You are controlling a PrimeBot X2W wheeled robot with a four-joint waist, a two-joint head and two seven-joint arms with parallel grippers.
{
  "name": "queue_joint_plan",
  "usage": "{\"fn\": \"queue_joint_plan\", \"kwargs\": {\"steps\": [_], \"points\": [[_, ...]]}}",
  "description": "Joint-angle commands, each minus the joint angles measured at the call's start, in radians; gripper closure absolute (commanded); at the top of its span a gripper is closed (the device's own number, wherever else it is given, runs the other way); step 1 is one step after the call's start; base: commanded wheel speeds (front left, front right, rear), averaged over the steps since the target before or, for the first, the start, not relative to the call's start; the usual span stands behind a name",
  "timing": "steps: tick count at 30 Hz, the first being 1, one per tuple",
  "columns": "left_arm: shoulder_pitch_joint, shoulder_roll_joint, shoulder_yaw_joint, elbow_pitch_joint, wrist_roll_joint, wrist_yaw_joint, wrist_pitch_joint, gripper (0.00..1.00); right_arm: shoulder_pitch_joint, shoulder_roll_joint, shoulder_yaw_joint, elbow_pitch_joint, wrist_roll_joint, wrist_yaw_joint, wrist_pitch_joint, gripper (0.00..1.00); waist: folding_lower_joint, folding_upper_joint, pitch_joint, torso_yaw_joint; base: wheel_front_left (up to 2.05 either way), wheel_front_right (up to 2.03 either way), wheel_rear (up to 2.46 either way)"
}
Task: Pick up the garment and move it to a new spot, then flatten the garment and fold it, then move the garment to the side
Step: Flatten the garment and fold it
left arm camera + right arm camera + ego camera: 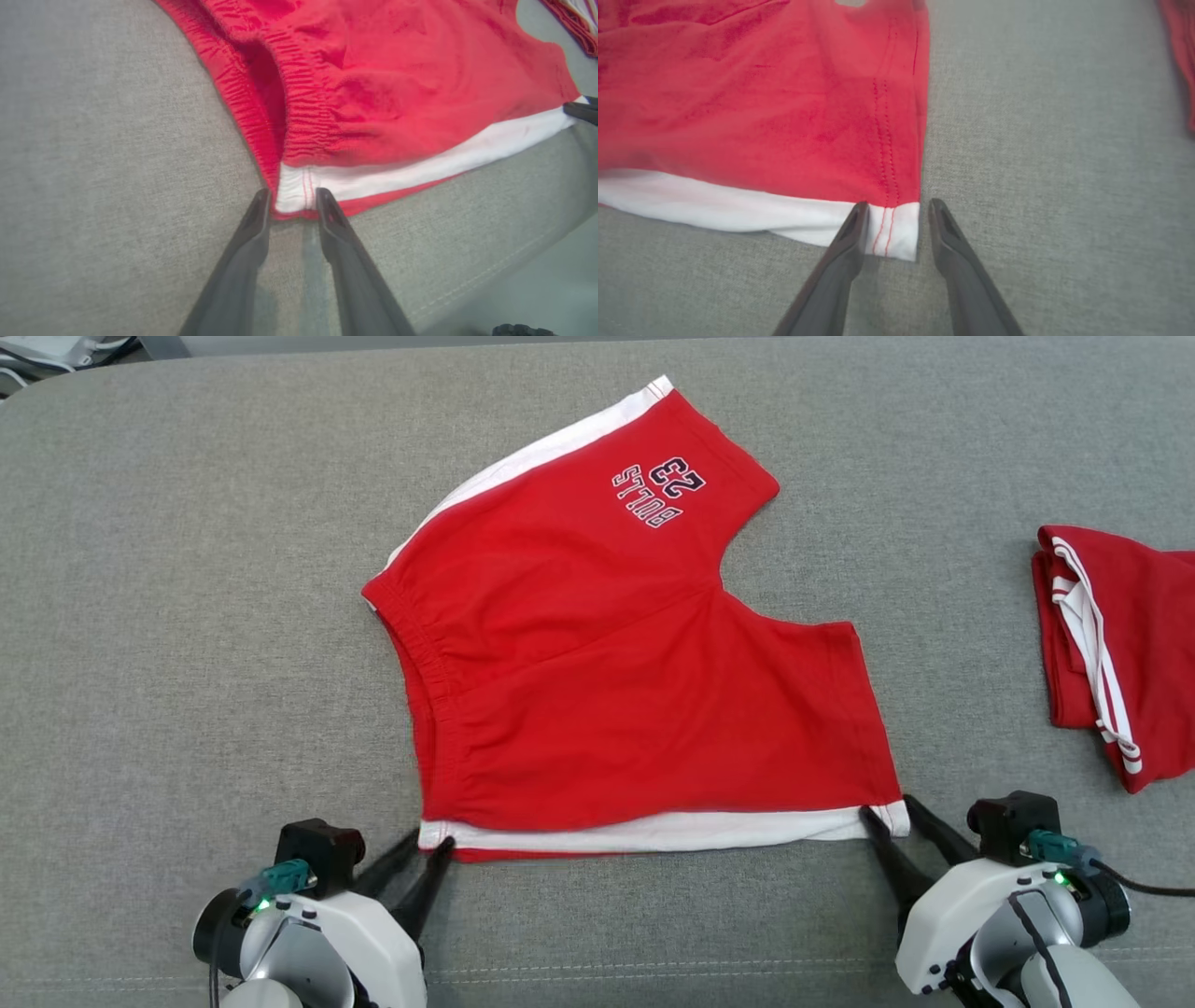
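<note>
- One pair of red shorts (597,709) lies spread out flat in the middle of the grey padded surface (187,616), waistband towards the robot's left and the two legs towards its right.
- The shorts have two white side stripes, one along the near edge and one along the far edge, and one print, "BULLS 23", on the far leg, upside down from where the robot stands.
- One more red garment with white stripes (1120,644) sits folded at the far right, well apart from the shorts.
- Two pincers are down at the near edge, one at each near corner.
- The left gripper (431,841) is at the waistband corner. Its two dark fingers (252,233) stand apart with the white corner between the tips, so it is released, not pinching the cloth.
- The right gripper (886,807) is at the leg-hem corner. It is spread too, with one finger at the white band and the other on the grey surface just beside the corner.
</note>
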Motion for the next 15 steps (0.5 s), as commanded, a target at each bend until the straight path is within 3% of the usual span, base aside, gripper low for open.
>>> {"fn": "queue_joint_plan", "kwargs": {"steps": [1,8,15], "points": [[-0.044,0.021,0.028,-0.016,-0.005,-0.01,0.008,1.0,-0.019,-0.008,0.028,0.001,0.012,-0.003,0.011,1.0,0.0,0.0,0.0,0.0,0.0,0.0,0.0],[-0.031,0.024,0.009,-0.028,-0.019,-0.025,0.033,1.0,0.014,-0.017,0.021,0.007,0.048,-0.003,0.038,1.0,0.0,0.0,-0.012,0.002,0.0,0.0,0.0],[0.048,0.047,0.014,-0.115,-0.066,-0.006,0.08,1.0,0.146,-0.024,-0.055,-0.122,0.093,-0.003,0.103,1.0,0.0,0.0,-0.018,0.0,0.0,0.0,0.0]]}}
